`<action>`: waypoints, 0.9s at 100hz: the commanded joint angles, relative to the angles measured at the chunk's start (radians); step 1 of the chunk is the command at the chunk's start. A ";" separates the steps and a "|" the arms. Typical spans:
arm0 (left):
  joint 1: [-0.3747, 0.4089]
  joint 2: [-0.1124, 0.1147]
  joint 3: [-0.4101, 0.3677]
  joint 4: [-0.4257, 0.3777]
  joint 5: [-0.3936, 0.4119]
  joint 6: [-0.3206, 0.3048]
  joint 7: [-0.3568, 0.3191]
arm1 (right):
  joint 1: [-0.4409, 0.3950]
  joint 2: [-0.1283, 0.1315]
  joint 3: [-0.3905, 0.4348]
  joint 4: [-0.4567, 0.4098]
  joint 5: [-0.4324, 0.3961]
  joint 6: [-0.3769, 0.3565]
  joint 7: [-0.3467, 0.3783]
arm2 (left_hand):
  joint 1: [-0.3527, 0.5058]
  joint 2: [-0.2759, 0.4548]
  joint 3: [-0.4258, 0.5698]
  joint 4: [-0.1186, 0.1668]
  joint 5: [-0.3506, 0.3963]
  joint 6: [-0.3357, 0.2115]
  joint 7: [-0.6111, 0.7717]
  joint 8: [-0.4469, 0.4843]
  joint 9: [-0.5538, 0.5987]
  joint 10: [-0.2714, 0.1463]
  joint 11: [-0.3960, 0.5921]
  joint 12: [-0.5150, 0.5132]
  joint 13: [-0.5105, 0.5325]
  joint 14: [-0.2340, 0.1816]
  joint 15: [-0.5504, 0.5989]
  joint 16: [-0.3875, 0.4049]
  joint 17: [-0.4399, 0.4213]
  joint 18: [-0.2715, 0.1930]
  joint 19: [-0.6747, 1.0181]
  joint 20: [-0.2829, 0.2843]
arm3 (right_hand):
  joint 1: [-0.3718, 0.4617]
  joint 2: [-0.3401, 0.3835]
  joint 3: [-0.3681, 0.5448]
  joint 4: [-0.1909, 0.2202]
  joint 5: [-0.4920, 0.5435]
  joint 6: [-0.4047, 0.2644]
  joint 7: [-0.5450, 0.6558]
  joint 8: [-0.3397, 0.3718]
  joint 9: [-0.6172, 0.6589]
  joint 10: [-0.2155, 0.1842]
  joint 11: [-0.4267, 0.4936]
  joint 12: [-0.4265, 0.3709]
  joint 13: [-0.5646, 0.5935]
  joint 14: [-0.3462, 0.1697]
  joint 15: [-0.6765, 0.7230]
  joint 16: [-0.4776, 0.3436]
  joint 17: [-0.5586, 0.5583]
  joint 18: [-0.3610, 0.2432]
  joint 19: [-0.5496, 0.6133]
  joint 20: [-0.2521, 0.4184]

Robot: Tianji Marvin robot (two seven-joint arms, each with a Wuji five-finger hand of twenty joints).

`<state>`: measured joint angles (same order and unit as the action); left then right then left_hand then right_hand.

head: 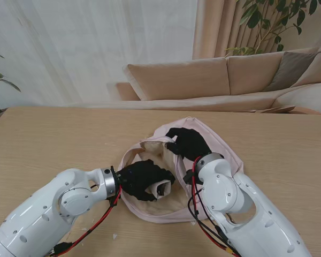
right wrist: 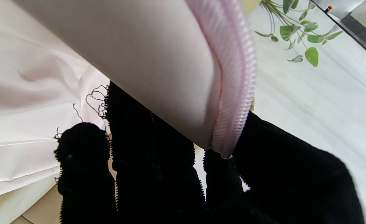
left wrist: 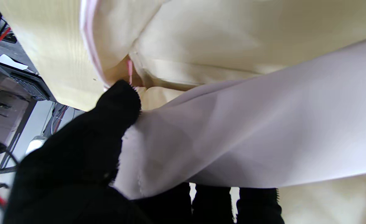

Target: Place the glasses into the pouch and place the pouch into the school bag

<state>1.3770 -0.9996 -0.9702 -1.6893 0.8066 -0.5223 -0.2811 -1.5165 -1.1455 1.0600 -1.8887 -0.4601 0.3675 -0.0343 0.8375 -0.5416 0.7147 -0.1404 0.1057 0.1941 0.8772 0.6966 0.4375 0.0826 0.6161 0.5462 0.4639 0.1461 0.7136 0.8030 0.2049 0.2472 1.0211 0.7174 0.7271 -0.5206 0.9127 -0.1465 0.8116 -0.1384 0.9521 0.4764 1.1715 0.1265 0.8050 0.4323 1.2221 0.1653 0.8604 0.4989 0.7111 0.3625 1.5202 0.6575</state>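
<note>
Stand view: left robot hand [head: 143,179] closed on pouch [head: 163,188] inside school bag [head: 224,145], right robot hand [head: 188,142] gripping bag rim; next, release pouch.

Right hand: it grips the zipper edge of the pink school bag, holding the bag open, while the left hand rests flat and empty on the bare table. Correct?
Not quite. The right hand does grip the zipper edge of the pink school bag, but the left hand is not empty on the table: the stand view shows it inside the bag's opening, closed on a pale pouch.
</note>
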 commanded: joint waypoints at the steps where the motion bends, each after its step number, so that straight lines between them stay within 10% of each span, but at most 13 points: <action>1: -0.010 -0.009 0.010 0.022 0.001 0.012 -0.013 | -0.008 -0.002 -0.002 -0.013 -0.002 -0.008 0.014 | 0.106 0.094 0.090 0.057 0.031 -0.101 0.124 0.025 0.005 -0.021 0.013 0.014 0.008 -0.018 -0.005 0.019 0.010 -0.023 0.019 0.012 | 0.039 0.012 0.016 0.006 0.059 -0.065 0.039 0.011 0.014 0.004 0.015 0.007 0.033 0.028 0.016 0.007 0.009 0.023 0.038 0.016; 71: -0.184 -0.048 0.252 0.226 -0.064 0.201 0.078 | -0.004 -0.007 -0.044 -0.052 -0.025 -0.052 -0.016 | 0.101 0.106 0.076 0.066 0.019 -0.091 0.100 0.013 -0.024 -0.016 -0.004 0.005 -0.031 -0.013 -0.021 -0.017 -0.028 -0.023 -0.028 0.025 | 0.039 0.012 0.015 0.006 0.059 -0.068 0.037 0.011 0.014 0.003 0.016 0.009 0.031 0.028 0.019 0.008 0.010 0.022 0.044 0.019; 90: -0.218 -0.052 0.292 0.223 -0.114 0.299 0.027 | 0.002 -0.006 -0.054 -0.039 -0.025 -0.057 -0.013 | 0.039 0.120 0.039 0.061 0.020 -0.071 -0.063 -0.107 -0.098 -0.009 -0.105 -0.077 -0.121 0.002 -0.191 -0.142 -0.105 -0.018 -0.200 -0.031 | 0.039 0.011 0.015 0.006 0.061 -0.071 0.039 0.013 0.015 0.003 0.018 0.009 0.033 0.029 0.021 0.008 0.011 0.021 0.044 0.019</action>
<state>1.1691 -1.0430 -0.6839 -1.4518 0.7109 -0.2435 -0.2035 -1.5132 -1.1457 1.0108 -1.9303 -0.4865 0.3152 -0.0644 0.8464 -0.5406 0.7147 -0.1404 0.1057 0.1930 0.8130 0.6333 0.3806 0.0826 0.5507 0.4945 0.3804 0.1461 0.5655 0.7011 0.1244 0.2427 0.8678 0.7067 0.7272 -0.5206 0.9127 -0.1465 0.8116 -0.1379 0.9521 0.4764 1.1715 0.1277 0.8051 0.4343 1.2222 0.1654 0.8625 0.4989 0.7117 0.3629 1.5225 0.6665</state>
